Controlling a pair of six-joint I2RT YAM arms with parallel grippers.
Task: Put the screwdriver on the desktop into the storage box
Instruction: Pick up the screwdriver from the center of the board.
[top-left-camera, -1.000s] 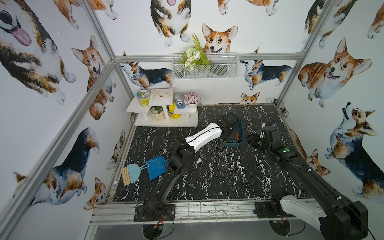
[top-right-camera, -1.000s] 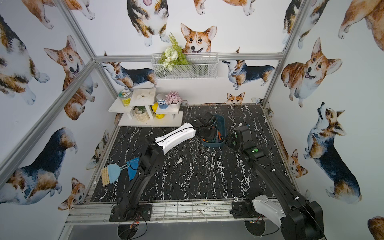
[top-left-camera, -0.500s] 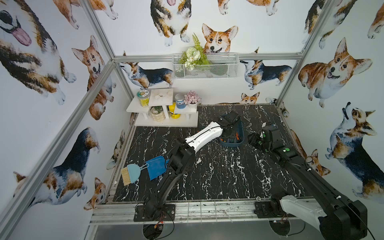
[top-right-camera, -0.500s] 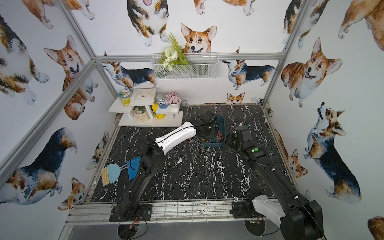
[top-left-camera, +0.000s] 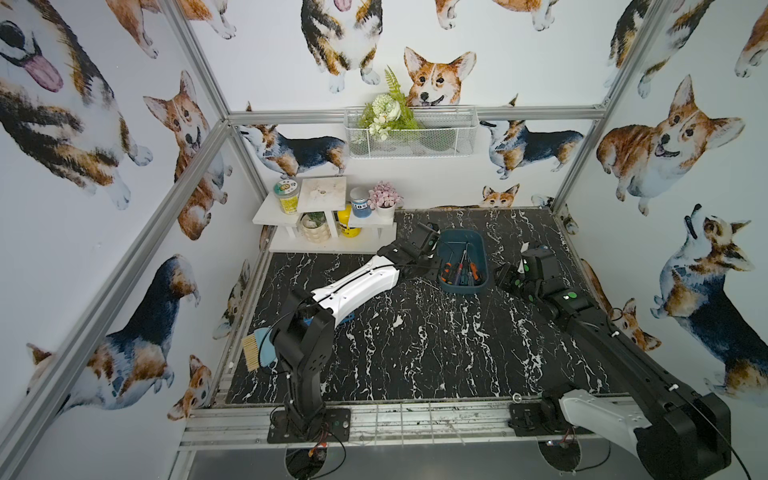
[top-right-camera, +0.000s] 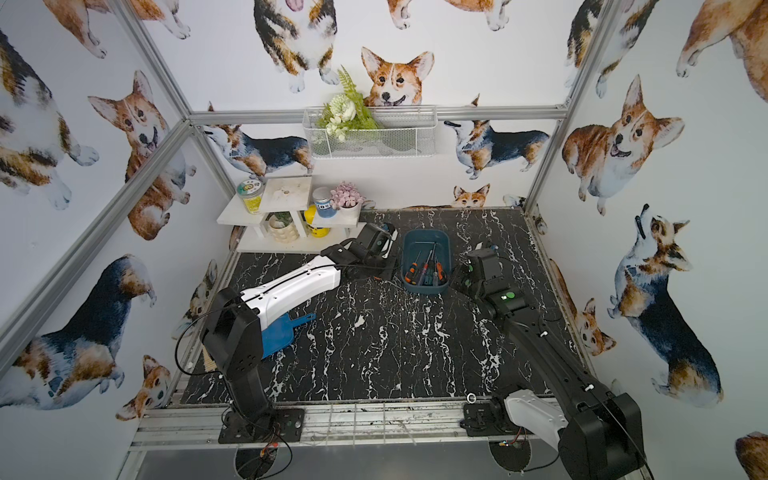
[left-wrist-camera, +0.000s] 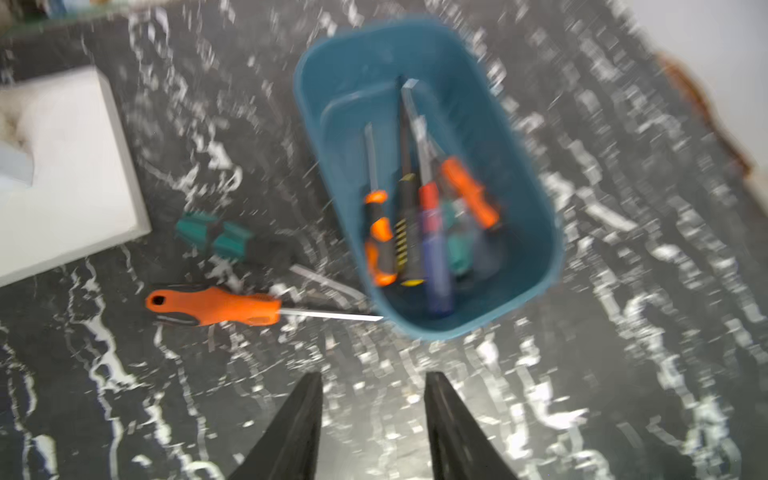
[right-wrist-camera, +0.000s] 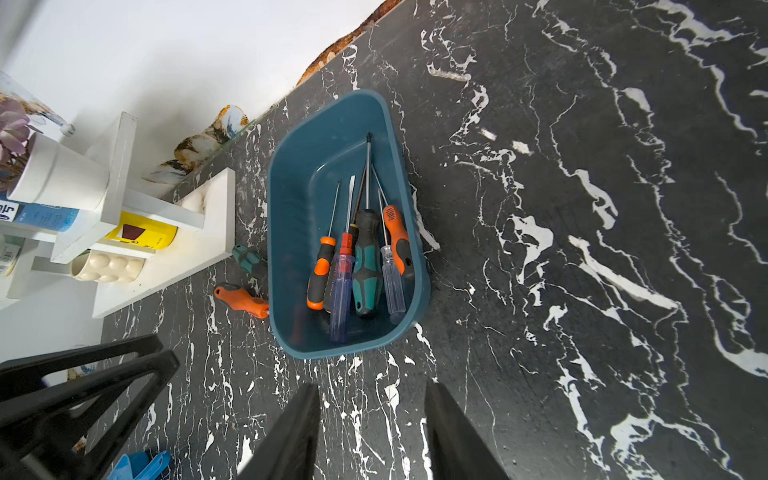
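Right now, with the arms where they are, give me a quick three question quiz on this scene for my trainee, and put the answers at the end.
1. True or false: the left gripper grips a screwdriver.
2. How many screwdrivers lie on the desktop, outside the storage box?
3. The orange-handled screwdriver on the desktop points its tip toward: A) the storage box, B) the white shelf, C) the blue dustpan.
Key: 1 false, its jaws stand apart and empty. 2 two, the orange-handled one and a green-handled screwdriver. 3 A.
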